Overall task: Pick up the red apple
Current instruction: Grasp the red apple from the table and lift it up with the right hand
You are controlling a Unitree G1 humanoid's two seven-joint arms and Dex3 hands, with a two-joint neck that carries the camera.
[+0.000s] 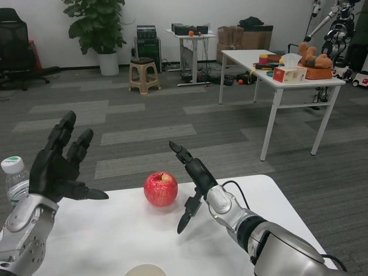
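The red apple [160, 188] stands upright on the white table [115, 236], near its far edge and about mid-width. My right hand [192, 181] hovers just to the apple's right with its fingers spread apart and nothing in it; a small gap separates it from the fruit. At the table's left side my left hand [57, 164] is raised, palm turned inward and fingers extended, also empty, a good hand's width away from the apple.
A clear plastic bottle [14, 175] with a white cap stands at the table's left edge behind my left hand. A pale round rim [145, 269] shows at the near edge. Beyond, another white table [276, 69] carries boxes and toys.
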